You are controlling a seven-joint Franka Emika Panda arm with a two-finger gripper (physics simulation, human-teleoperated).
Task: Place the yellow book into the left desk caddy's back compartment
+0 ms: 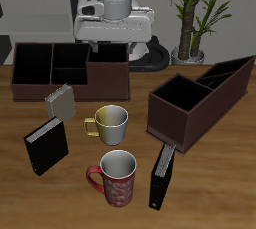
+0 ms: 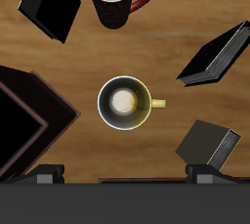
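The yellow book [image 1: 60, 101] stands on the table in front of the square-set brown caddy; it also shows in the wrist view [image 2: 207, 145]. The left desk caddy [image 1: 200, 98] is the dark brown box turned diagonally; one of its corners shows in the wrist view [image 2: 29, 120]. Its back compartment [image 1: 232, 73] is the far end section, dark inside. My gripper [image 1: 110, 47] hangs open and empty high over the table's middle, above the white and yellow mug [image 2: 124, 103]. In the wrist view the gripper [image 2: 125, 176] shows its fingers spread wide, apart from the book.
A second brown caddy [image 1: 70, 68] stands squarely at the back. The white and yellow mug [image 1: 110, 123] and a red patterned mug [image 1: 117, 176] stand mid-table. Two black books [image 1: 46, 148] [image 1: 162, 176] stand near the front. A potted plant [image 1: 195, 13] stands behind the table.
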